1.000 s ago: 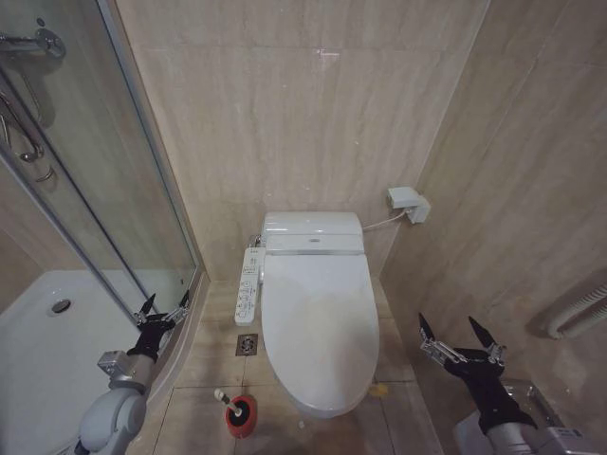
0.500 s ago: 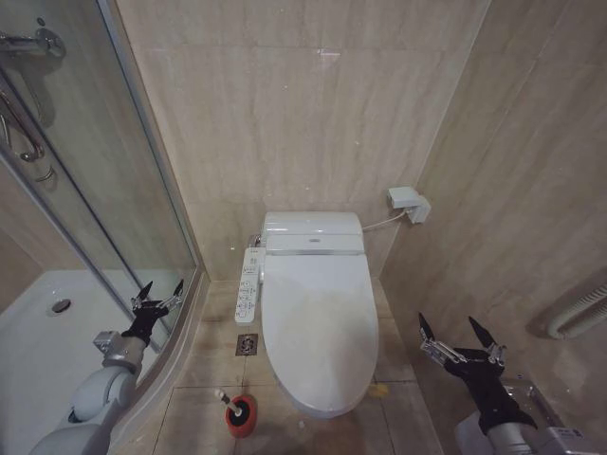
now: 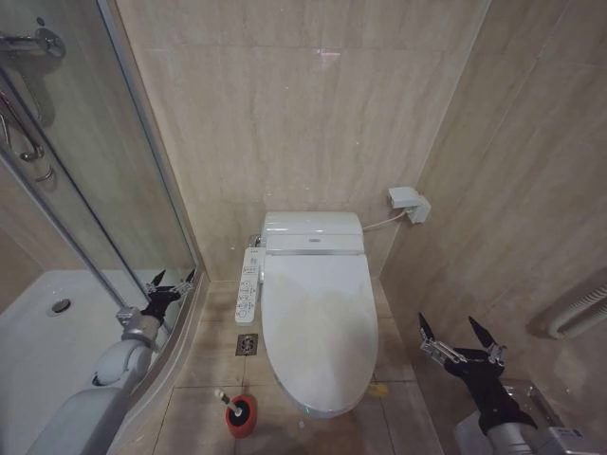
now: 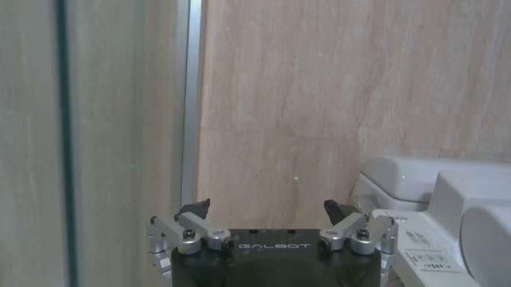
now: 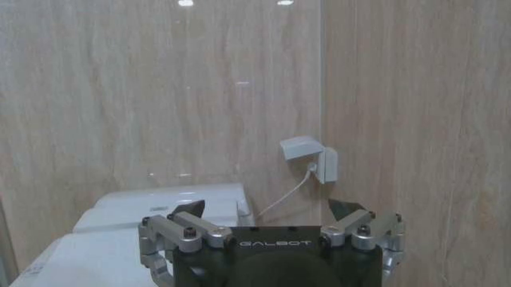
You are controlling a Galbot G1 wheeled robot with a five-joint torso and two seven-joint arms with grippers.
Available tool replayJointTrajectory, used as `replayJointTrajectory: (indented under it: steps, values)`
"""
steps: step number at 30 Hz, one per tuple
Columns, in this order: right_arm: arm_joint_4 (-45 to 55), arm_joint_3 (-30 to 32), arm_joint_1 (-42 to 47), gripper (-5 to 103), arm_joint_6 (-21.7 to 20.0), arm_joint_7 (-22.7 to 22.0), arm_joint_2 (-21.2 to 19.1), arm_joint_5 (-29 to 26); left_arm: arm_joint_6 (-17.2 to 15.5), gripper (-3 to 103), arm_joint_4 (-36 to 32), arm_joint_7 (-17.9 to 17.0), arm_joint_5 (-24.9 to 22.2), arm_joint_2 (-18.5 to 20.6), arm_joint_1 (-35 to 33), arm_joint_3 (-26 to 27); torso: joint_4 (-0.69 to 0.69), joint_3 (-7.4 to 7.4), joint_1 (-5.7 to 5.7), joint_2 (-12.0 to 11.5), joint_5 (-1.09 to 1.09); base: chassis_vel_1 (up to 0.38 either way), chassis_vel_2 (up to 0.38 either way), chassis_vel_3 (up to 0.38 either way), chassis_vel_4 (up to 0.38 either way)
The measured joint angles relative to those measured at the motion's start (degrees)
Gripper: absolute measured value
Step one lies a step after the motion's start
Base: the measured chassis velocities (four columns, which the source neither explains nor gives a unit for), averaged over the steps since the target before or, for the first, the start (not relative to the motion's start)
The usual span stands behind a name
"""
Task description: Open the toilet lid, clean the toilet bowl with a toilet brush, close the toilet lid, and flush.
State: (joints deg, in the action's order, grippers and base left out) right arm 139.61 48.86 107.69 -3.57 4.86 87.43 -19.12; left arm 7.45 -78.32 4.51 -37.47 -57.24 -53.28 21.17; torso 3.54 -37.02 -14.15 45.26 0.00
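Left gripper (image 3: 174,281) advanced, fingers spread, beside toilet lid (image 3: 318,327).

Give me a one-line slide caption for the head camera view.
Toilet lid shut, toilet brush standing on the floor, left end effector open beside the shower glass, right end effector open near the wall.
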Motion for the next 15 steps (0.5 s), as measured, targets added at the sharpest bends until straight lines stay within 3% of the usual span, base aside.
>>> replayJointTrajectory:
  steps: [15]
  values:
    - [0.00,0.00,0.00,100,0.00,0.00,0.00,0.00,-0.30,94,7.37,-0.25,-1.49,0.79,11.42,-9.10,0.01,0.00,0.01,0.00,0.00,0.000,0.000,0.000,0.000]
